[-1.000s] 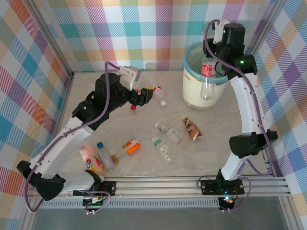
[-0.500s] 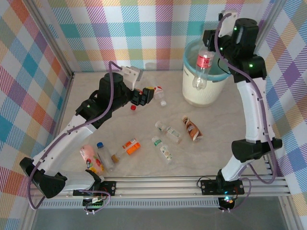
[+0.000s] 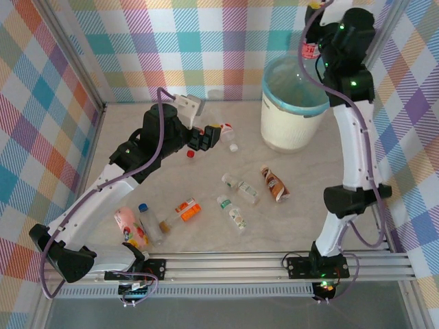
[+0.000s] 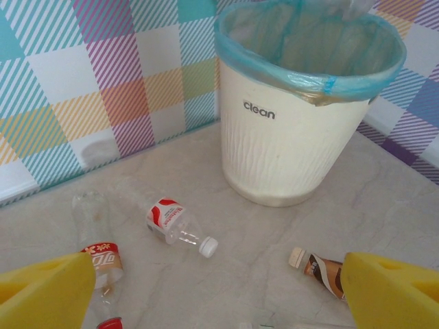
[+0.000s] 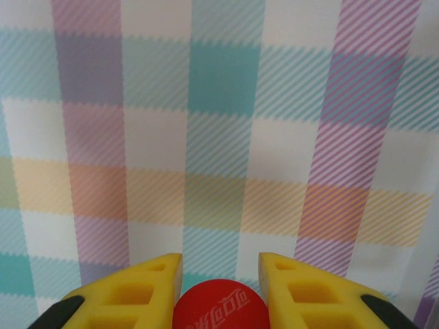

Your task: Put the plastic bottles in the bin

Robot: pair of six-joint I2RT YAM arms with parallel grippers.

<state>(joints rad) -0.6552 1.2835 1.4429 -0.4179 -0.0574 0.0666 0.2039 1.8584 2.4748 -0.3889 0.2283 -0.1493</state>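
The bin (image 3: 293,118), cream-white with a light blue liner, stands at the back right of the table. High above its rim, against the checked wall, my right gripper (image 3: 317,41) is shut on a clear bottle with a red label (image 3: 309,49). In the right wrist view the bottle's red cap (image 5: 219,307) sits between the yellow fingers (image 5: 137,288). My left gripper (image 3: 208,137) hangs open over the table, nothing between its fingers (image 4: 41,295). Before it lie a white-capped, red-labelled bottle (image 4: 175,223), a red-capped bottle (image 4: 101,257) and a brown-labelled bottle (image 4: 324,269), with the bin (image 4: 302,144) beyond.
More bottles lie across the table: brown-labelled (image 3: 274,184), two clear with green labels (image 3: 241,188) (image 3: 234,215), orange (image 3: 186,209), blue-capped (image 3: 149,223) and pink (image 3: 127,225). Checked walls close in the back and sides.
My right arm has swung upward, carrying the red-labelled bottle from hanging over the bin's mouth to high against the back wall. The left arm has barely moved.
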